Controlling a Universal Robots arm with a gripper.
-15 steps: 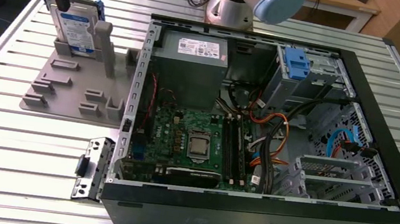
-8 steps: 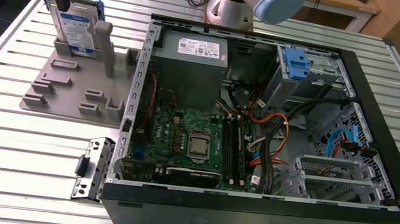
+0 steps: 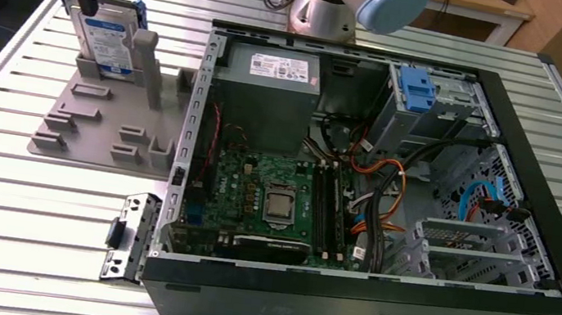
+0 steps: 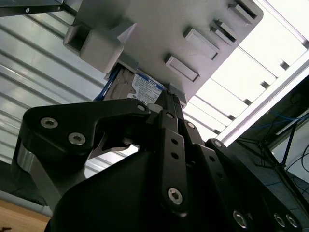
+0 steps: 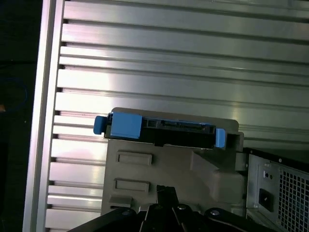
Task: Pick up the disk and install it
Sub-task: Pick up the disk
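The disk (image 3: 106, 34) stands upright on edge in a slot of the grey holder plate (image 3: 98, 128), at the exterior view's upper left. It is silver with a white-and-blue label (image 4: 145, 87) and blue side rails (image 5: 124, 125). My gripper (image 3: 87, 2) hangs just over the disk's top edge, its black fingers drawn together to a point, with nothing between them. In the first wrist view the fingertips (image 5: 166, 189) sit a little apart from the disk's top edge (image 5: 169, 130). In the second wrist view the finger linkage (image 4: 169, 125) covers most of the disk.
An open black computer case (image 3: 533, 243) lies to the exterior view's right of the holder. Inside are a grey box with a white sticker (image 3: 271, 69), a metal cage with a blue tab (image 3: 423, 87) and a green board (image 3: 265, 196). A small metal bracket (image 3: 127, 235) lies on the slatted table (image 3: 22, 195).
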